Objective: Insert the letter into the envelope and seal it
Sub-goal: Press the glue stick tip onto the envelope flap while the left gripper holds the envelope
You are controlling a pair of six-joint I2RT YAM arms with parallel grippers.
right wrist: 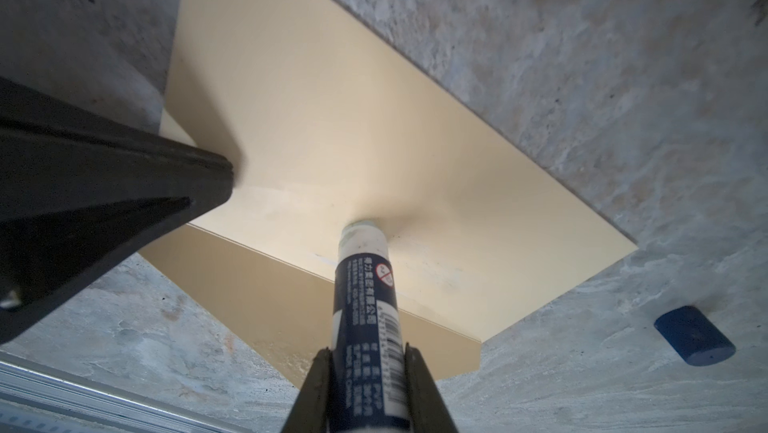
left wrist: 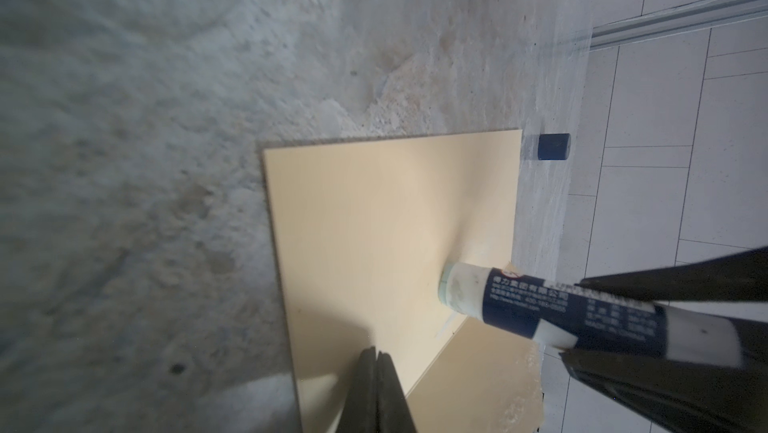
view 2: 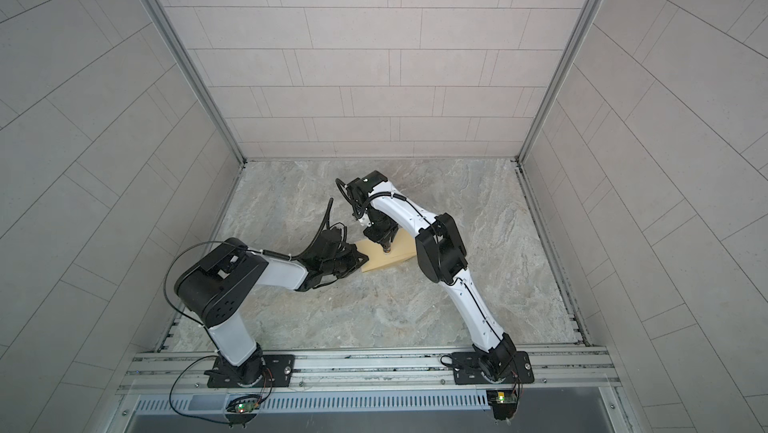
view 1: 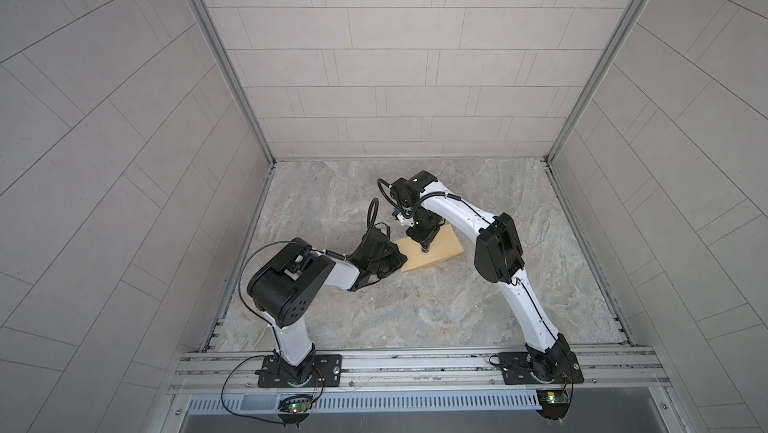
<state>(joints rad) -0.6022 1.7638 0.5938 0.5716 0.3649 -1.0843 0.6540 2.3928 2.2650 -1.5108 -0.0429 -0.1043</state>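
Tan envelope [view 1: 446,247] lies flat on the table [view 1: 415,310], flap [right wrist: 257,285] open, beneath both claws. The right claw [right wrist: 368,350] grasps a glue stick [right wrist: 365,294], whose tip touches the envelope by the flap fold. The left claw [left wrist: 375,353], clenched, touches the envelope alongside. A blue cap [right wrist: 694,341] lies apart from both claws.

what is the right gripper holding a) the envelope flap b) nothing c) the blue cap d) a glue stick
d: the right gripper is shut on the glue stick, whose tip touches the envelope; the blue cap lies apart on the table.
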